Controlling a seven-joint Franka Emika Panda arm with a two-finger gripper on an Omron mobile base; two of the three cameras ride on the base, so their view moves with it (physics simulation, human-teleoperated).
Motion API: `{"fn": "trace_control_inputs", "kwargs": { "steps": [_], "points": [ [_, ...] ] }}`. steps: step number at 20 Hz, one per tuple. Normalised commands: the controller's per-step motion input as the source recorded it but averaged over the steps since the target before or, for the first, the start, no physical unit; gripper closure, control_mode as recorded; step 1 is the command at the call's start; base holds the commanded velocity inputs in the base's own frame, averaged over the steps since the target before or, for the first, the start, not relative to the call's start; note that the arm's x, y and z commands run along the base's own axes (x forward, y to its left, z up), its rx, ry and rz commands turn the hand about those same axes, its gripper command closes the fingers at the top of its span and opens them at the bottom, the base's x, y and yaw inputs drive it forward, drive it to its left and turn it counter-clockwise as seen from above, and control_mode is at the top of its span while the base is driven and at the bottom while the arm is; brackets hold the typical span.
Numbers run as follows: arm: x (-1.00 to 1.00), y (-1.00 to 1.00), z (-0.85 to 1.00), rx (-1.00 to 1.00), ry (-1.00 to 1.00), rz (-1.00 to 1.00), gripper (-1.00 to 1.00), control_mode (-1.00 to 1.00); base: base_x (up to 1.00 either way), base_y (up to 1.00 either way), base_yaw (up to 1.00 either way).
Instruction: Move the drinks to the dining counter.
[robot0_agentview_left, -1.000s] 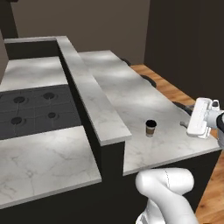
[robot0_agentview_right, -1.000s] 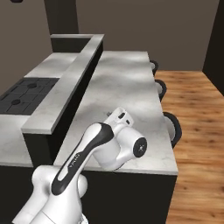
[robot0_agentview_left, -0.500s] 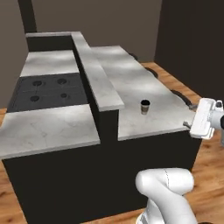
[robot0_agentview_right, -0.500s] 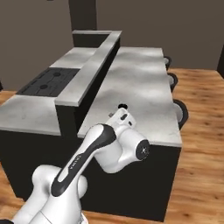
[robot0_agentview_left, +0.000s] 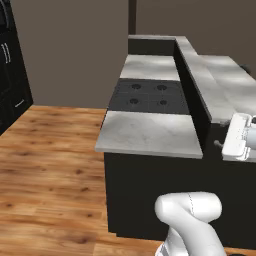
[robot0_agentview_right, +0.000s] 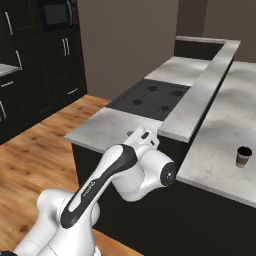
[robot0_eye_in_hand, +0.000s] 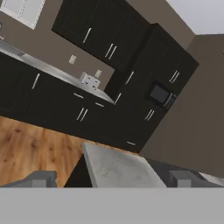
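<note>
A brown paper cup (robot0_agentview_right: 243, 156) with a dark lid, one of the drinks, stands upright on the dining counter (robot0_agentview_right: 222, 120) close to its near edge. My gripper (robot0_eye_in_hand: 113, 178) is open, with nothing between its dark fingertips (robot0_eye_in_hand: 41, 178). It hangs off the island's near side and points away from the cup, toward the dark cabinets. In the left base view the white hand (robot0_agentview_left: 239, 137) sits at the right edge, beside the dining counter (robot0_agentview_left: 235, 82).
A raised narrow ledge (robot0_agentview_right: 200, 100) divides the dining counter from the lower marbled top (robot0_agentview_left: 147, 132) with the black cooktop (robot0_agentview_left: 149, 96). Dark cabinets with a built-in microwave (robot0_eye_in_hand: 159, 94) line the far wall. Wood floor (robot0_agentview_left: 50, 165) lies open to the left.
Both base views have swung round the island toward its cooktop end, so the camera moved. The cup stays where it was on the counter. The gripper remains open.
</note>
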Motion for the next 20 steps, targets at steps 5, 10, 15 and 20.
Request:
{"fn": "trace_control_inputs", "kwargs": {
  "steps": [5,10,15,20],
  "points": [
    [0.00,0.00,0.00,0.00,0.00,0.00,-1.00,1.00,0.24,1.00,0.32],
    [0.00,0.00,0.00,0.00,0.00,0.00,-1.00,1.00,0.53,1.00,0.22],
    [0.00,0.00,0.00,0.00,0.00,0.00,-1.00,1.00,0.57,1.00,0.22],
    [0.00,0.00,0.00,0.00,0.00,0.00,-1.00,1.00,0.10,0.99,0.50]
  ]
}}
